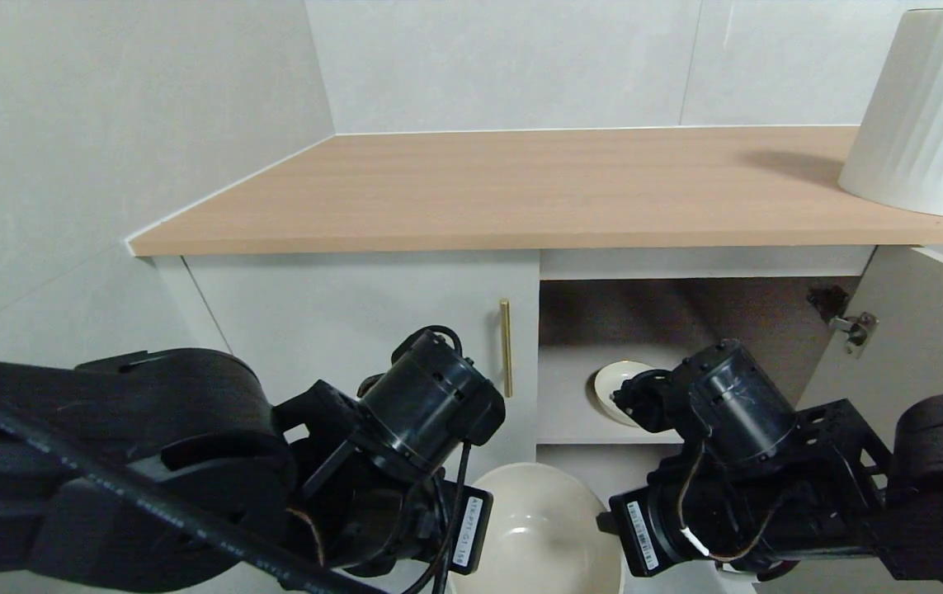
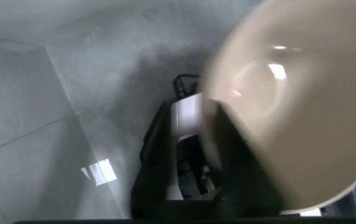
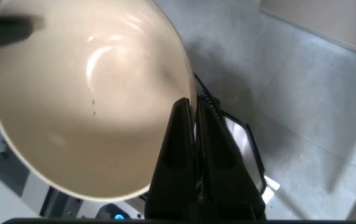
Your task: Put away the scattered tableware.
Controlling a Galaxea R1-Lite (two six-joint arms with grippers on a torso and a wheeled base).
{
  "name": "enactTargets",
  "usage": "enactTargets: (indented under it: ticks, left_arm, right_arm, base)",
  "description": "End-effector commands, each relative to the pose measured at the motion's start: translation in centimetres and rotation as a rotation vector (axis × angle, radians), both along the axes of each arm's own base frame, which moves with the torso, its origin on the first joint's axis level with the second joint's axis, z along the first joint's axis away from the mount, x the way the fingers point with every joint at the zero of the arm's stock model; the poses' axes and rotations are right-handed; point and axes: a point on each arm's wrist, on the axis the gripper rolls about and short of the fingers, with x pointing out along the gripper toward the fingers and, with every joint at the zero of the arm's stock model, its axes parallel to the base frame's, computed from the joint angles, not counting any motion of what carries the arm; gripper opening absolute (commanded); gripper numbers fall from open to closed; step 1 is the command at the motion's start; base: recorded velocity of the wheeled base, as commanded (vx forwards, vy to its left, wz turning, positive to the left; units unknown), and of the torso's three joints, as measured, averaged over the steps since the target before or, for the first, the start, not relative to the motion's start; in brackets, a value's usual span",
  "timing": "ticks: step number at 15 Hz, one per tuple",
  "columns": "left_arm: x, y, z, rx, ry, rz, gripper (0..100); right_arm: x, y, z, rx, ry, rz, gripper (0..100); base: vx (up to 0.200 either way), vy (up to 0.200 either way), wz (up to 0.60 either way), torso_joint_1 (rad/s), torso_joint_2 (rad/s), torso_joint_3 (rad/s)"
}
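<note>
Head view: wooden countertop (image 1: 521,190) meets pale walls (image 1: 108,124) above an open cabinet (image 1: 339,313); right end effector (image 3: 193,111) pinches the bowl (image 3: 84,106).

Head camera high; wrist cameras tight.
The head view looks forward and down over the wooden countertop (image 1: 521,190) and open cabinet (image 1: 735,305); both wrist views face the tiled floor (image 2: 41,93), near the cream bowl (image 3: 84,106) all three share.

The bowl (image 1: 537,528) runs off the lower edge; the right arm (image 1: 739,412) hides half the saucer (image 1: 613,384).
</note>
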Motion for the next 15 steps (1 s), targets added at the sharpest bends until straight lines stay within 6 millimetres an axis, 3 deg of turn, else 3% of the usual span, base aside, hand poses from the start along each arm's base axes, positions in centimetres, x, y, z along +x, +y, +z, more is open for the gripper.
enactTargets:
  ticks: [1, 10, 12, 15]
  left_arm:
    - [0.0, 0.0, 0.0, -0.002, 0.000, -0.001, 100]
    - [0.0, 0.1, 0.4, -0.015, -0.010, 0.005, 100]
    - [0.0, 0.2, 0.6, -0.020, -0.014, 0.007, 100]
    - [0.0, 0.2, 0.7, -0.034, -0.010, 0.025, 100]
  right_arm:
    - [0.1, 0.1, -0.2, -0.002, 0.004, 0.001, 0]
    - [0.3, -0.2, -0.8, -0.059, -0.015, -0.045, 0]
    - [1.4, -1.6, -1.1, -0.123, -0.053, -0.113, 0]
    - [4.9, -4.3, -2.1, -0.192, -0.069, -0.273, 0]
  base:
    - [0.000, 0.000, 0.00, 0.000, 0.00, 0.000]
    - [0.000, 0.000, 0.00, 0.000, 0.00, 0.000]
    - [0.000, 0.000, 0.00, 0.000, 0.00, 0.000]
    - [0.000, 0.000, 0.00, 0.000, 0.00, 0.000]
